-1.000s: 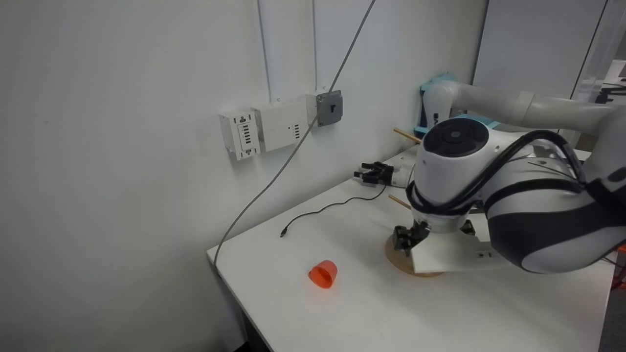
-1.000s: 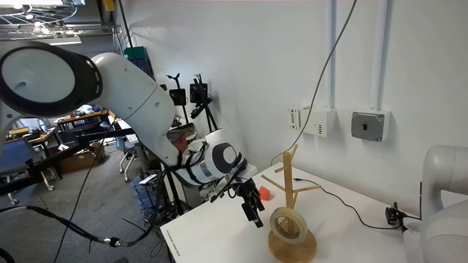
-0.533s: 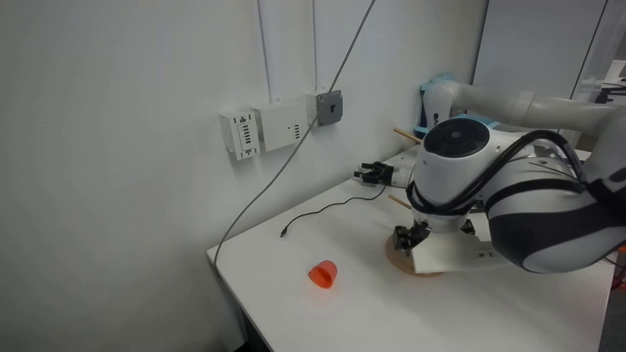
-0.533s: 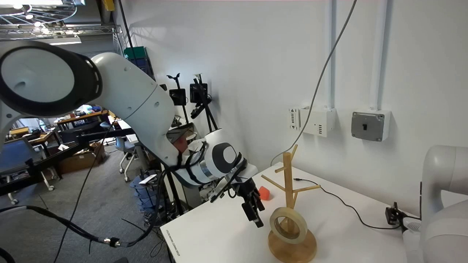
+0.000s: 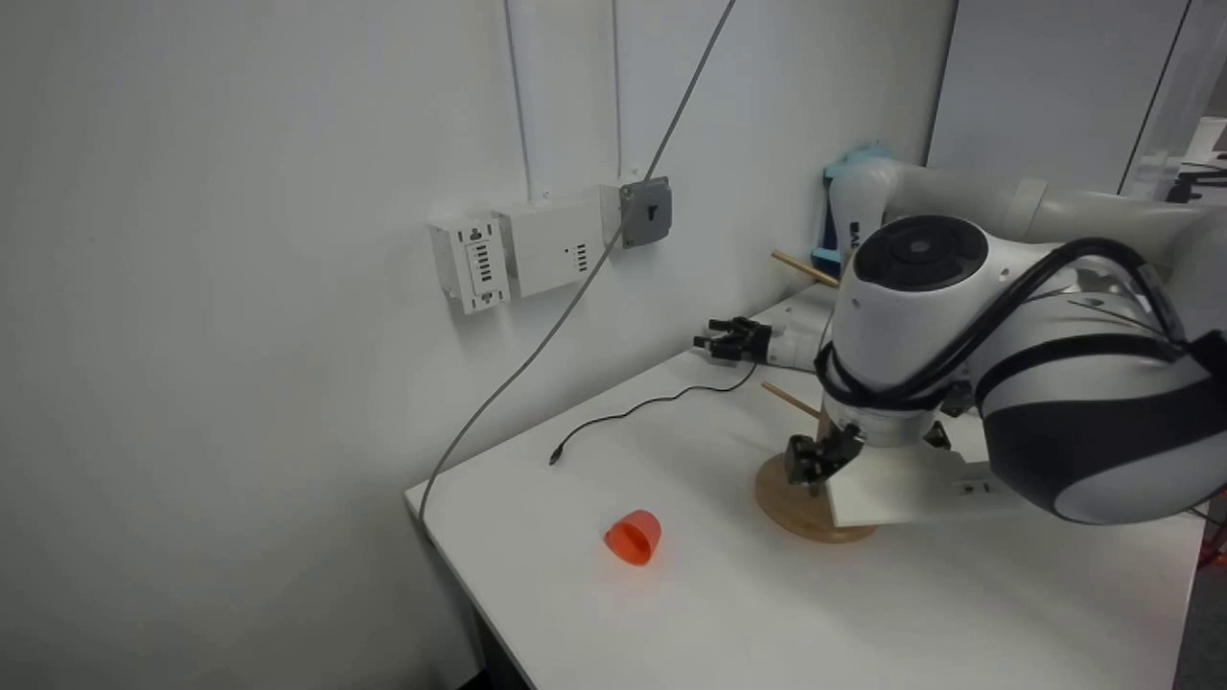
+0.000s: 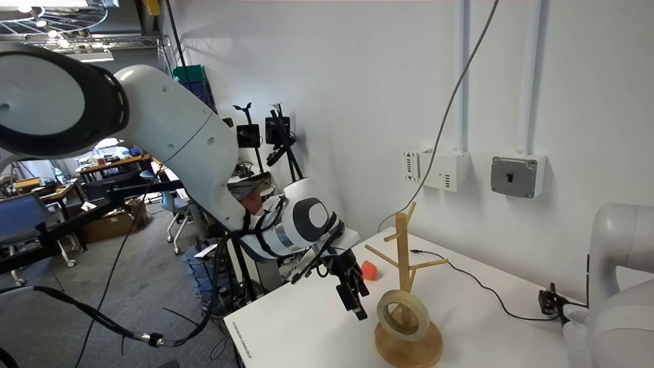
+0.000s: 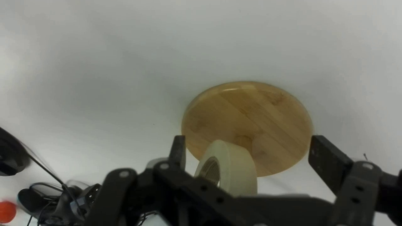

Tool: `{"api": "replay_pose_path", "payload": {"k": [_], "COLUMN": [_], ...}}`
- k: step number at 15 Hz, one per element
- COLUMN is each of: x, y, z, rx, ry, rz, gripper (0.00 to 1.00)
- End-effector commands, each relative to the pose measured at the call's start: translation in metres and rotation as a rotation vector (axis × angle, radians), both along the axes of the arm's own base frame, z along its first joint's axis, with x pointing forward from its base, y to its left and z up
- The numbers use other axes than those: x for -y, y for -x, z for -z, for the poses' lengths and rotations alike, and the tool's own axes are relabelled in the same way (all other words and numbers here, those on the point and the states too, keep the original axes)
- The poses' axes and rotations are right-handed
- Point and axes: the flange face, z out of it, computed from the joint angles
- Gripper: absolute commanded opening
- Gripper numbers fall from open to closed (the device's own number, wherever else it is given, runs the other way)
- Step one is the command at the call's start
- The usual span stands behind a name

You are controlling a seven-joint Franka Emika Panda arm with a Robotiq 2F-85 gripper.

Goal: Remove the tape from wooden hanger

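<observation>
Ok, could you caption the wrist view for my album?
An open black gripper, with a pale beige ring-shaped tape roll partly hiding a light-wood hanger's round base.

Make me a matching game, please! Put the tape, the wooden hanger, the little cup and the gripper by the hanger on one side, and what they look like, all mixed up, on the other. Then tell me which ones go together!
Things:
1. roll of tape
2. wooden hanger
3. small cup
4. gripper by the hanger

What they look like:
A. bright orange
B. black, jaws spread apart
C. a pale beige ring
D. light brown, tall and upright

Right pairs:
1-C
2-D
3-A
4-B
</observation>
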Motion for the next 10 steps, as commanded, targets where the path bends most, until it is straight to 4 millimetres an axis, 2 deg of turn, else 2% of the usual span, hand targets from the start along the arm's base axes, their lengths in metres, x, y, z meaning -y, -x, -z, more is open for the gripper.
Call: {"api": "replay_pose_path", "payload": {"k": [1, 7, 10], "x": [0.001, -0.009, -0.007], "y": [0.001, -0.003, 0.0], "z": [-0.001, 0.007, 0.007], "rx": [-0.002, 0.018, 0.008], "ry": [0.0, 0.004, 0.008], "rz": [0.0, -0.006, -0.007], "gripper": [1.0, 1.0, 1.0]}}
